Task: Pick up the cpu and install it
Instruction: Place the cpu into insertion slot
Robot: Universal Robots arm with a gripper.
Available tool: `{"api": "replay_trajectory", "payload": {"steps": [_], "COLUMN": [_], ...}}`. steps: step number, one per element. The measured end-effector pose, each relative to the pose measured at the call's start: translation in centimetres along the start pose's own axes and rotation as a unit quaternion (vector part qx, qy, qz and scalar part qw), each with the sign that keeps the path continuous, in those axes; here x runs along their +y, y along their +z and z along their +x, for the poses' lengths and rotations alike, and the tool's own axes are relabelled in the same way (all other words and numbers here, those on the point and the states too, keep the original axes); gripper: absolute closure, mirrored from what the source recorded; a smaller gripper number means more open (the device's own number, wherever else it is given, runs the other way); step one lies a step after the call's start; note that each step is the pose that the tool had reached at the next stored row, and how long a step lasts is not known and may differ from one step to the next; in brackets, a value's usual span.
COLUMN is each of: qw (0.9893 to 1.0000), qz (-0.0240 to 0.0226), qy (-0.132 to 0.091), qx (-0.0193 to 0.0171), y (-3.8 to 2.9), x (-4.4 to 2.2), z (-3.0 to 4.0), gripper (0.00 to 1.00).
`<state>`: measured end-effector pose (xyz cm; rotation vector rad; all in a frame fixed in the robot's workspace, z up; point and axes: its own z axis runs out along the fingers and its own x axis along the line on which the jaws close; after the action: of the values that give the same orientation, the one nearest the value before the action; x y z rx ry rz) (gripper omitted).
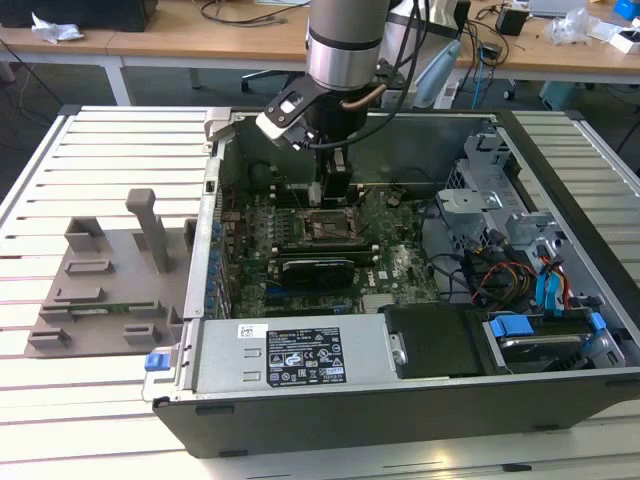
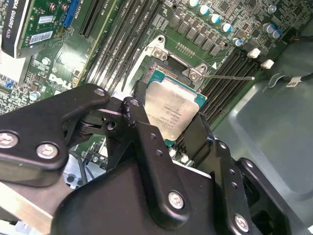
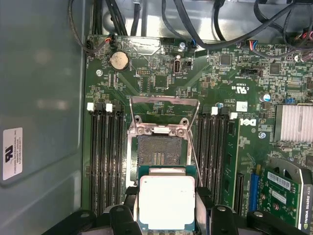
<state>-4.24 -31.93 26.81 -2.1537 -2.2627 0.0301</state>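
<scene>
Fingers (image 2: 139,127) clamped on the cpu (image 3: 167,203), poised over the open socket (image 3: 156,152) — risk: lowered skewed or offset, it bends socket pins

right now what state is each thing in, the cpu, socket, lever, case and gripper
gripper: shut on the cpu
cpu: held over the socket, not seated
socket: load plate flipped open, contacts bare
socket lever: released
computer case: side open
</scene>
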Motion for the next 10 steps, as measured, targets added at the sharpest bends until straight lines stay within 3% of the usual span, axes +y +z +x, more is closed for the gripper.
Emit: {"api": "replay_trajectory", "payload": {"steps": [10], "qw": [0.9999], "qz": [0.0001], "qy": [0.011], "qx": [-0.0002], "y": [0.72], "x": [0.07], "z": [0.0], "gripper": [0.45]}}
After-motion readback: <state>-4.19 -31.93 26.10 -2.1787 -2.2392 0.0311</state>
